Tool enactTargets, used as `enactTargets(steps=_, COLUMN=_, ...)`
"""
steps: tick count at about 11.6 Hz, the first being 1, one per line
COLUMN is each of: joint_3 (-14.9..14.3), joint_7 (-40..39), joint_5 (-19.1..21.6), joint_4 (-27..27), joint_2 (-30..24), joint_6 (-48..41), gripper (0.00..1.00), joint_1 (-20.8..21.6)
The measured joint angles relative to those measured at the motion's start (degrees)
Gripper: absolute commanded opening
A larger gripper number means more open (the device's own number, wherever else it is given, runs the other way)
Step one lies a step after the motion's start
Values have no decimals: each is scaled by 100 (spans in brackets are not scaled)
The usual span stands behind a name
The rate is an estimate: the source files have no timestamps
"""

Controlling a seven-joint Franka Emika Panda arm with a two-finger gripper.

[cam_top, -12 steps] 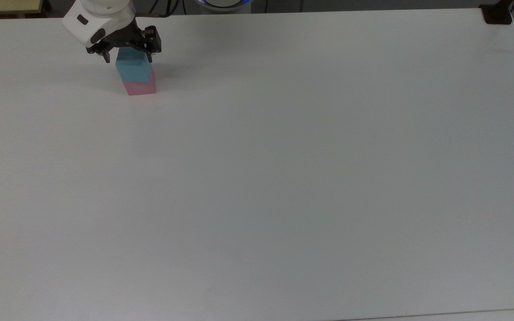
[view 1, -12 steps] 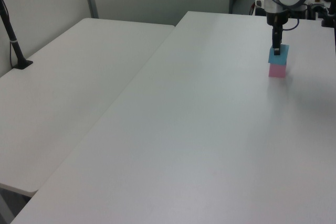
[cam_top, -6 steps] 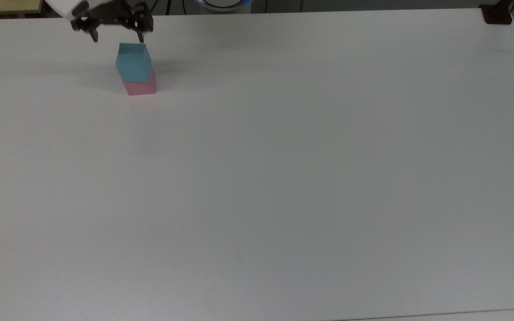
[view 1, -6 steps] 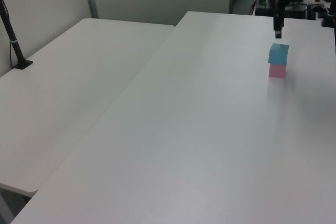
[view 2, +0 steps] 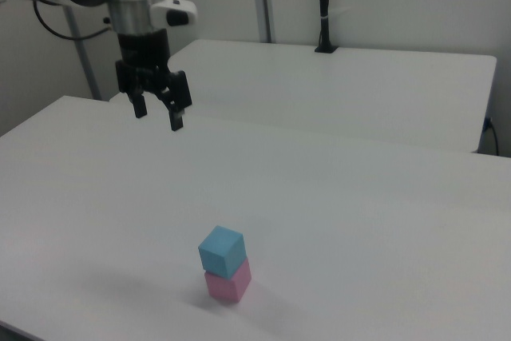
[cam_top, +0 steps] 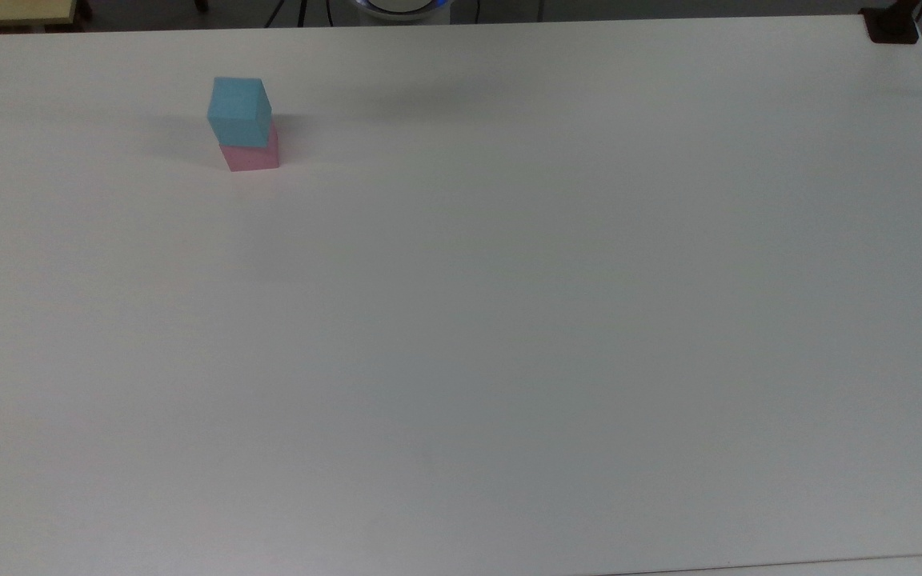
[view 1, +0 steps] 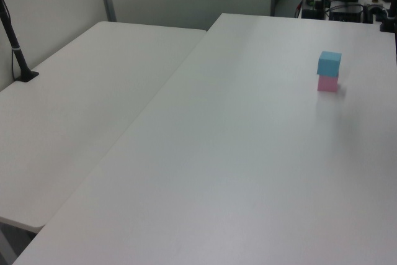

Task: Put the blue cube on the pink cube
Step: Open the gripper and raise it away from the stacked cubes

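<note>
The small sky-blue matte cube (cam_top: 239, 110) (view 1: 329, 63) (view 2: 221, 251) sits on the small pale pink matte cube (cam_top: 252, 157) (view 1: 327, 83) (view 2: 228, 283), slightly twisted, near the top view's far left of the white table (cam_top: 509, 320). In the right view, the black two-finger gripper (view 2: 158, 118) hangs high above the table, fingers spread, holding nothing.

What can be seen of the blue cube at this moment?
The blue cube is a small sky-blue matte block with plain faces. It sits upright on top of the pink cube, its only contact, turned slightly so the edges do not line up. The stack stands on the white table, near the far edge at the top view's left. The open gripper hangs high above the table, apart from the cube.
</note>
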Motion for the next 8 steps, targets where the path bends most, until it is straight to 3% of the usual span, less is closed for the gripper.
enactTargets(steps=8, joint_3=-49, joint_7=-227, joint_5=171, joint_4=158, joint_2=368, joint_6=919, gripper=100, joint_1=167)
